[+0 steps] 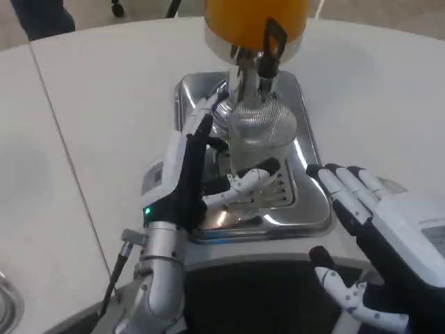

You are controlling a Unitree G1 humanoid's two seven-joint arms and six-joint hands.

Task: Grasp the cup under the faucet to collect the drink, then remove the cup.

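A clear ribbed plastic cup [261,132] stands upright on the shiny steel drip tray [309,202], right under the black-handled faucet [268,45] of the orange drink dispenser [254,17]. My left hand [208,174] wraps the cup from its left side, thumb across its front and white fingers stretched back along that side. My right hand [379,229] hovers just off the tray's right edge, fingers spread and holding nothing. No liquid is visible in the cup.
The tray sits on a white round table [104,104] with a seam running down the left. The dispenser body overhangs the tray's back. The table's dark front edge lies just below the tray.
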